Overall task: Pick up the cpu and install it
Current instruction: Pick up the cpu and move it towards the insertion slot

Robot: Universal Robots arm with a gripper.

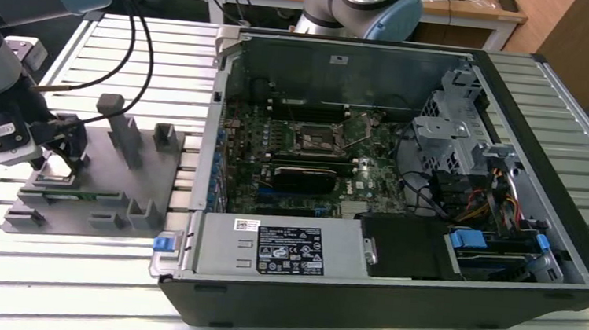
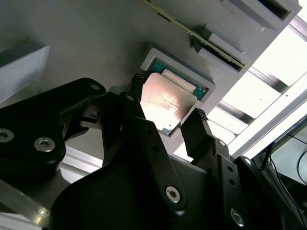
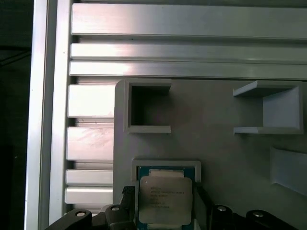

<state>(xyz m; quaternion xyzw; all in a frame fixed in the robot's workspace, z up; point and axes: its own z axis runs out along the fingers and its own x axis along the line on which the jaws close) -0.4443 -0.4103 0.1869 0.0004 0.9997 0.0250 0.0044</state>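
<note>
Hovering low over the grey fixture (image 1: 103,189) at the exterior view's left, the claw (image 1: 59,150) points down at the cpu (image 3: 165,199). The cpu lies flat in its shallow square pocket on the fixture, silver top up, with a green rim showing along one edge. In both wrist views the claw is fully open, one black finger (image 2: 196,127) on each side of the chip and close to its edges. It has no clear hold, and the chip sits in the pocket. A narrow green memory stick (image 2: 192,31) rests in a slot just beside the pocket, and another square pocket (image 3: 148,108) and grey uprights stand further along the fixture. The fixture lies on the slatted metal table (image 1: 55,272). Beside it, toward the exterior view's right, an open computer case (image 1: 390,299) lies on its side with the motherboard exposed. The board's socket (image 1: 312,139) sits well apart from the claw.
</note>
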